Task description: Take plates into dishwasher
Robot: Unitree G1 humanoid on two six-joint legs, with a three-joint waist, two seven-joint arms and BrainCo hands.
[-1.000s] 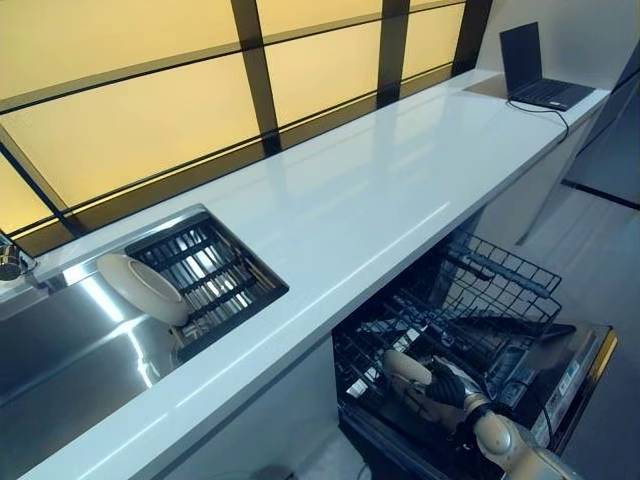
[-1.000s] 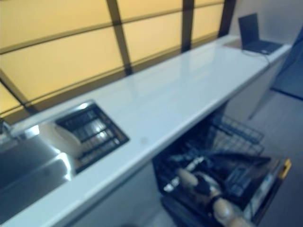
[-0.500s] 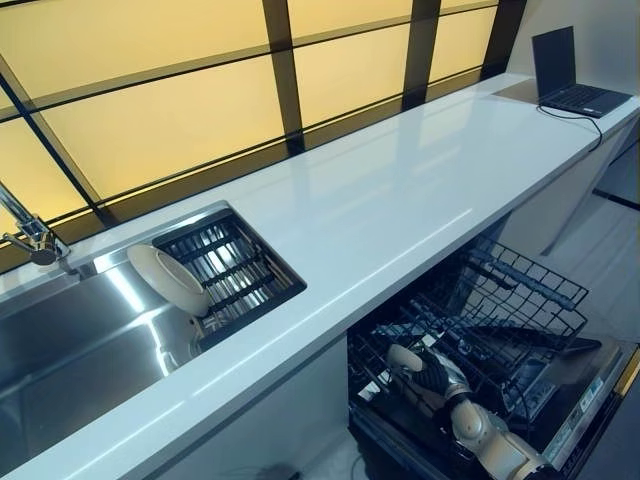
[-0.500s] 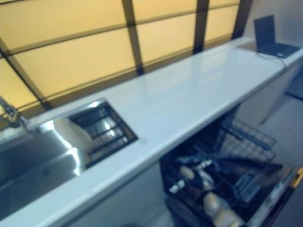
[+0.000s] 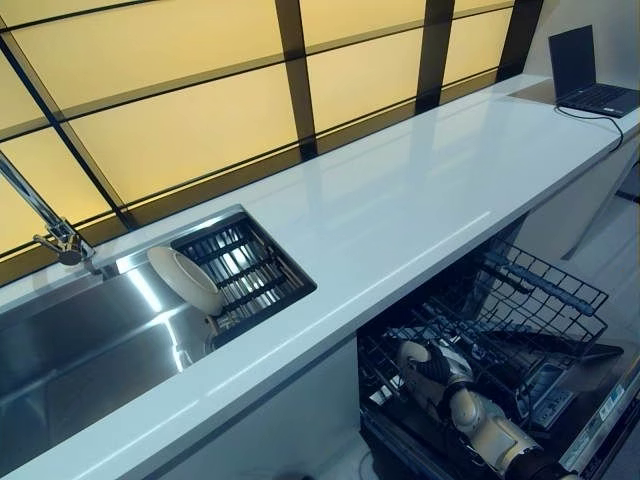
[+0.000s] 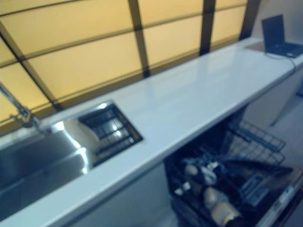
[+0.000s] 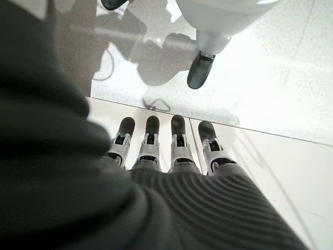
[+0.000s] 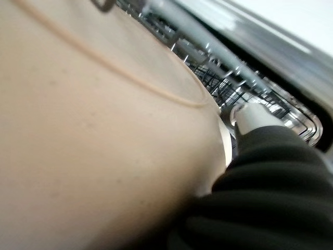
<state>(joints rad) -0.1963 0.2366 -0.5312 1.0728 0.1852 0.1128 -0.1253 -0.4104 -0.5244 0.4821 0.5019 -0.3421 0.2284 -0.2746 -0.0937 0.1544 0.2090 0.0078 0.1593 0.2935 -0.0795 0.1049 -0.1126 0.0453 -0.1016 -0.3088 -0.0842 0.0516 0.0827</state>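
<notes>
White plate [image 5: 184,280] leans in slatted drain rack [image 5: 248,272], right of steel sink [image 5: 80,345]. Open dishwasher's wire rack [image 5: 520,310] below long white counter [image 5: 400,200]; black laptop [image 5: 590,75] far right on it.

A kitchen: steel sink [image 5: 80,350], white counter [image 5: 400,210], open dishwasher [image 5: 520,340].

We see a cream plate [image 5: 186,281] on a black slatted drainer [image 5: 246,274], a white countertop [image 5: 400,200], amber window panels [image 5: 190,125], and a black wire dishwasher rack [image 5: 520,310].
</notes>
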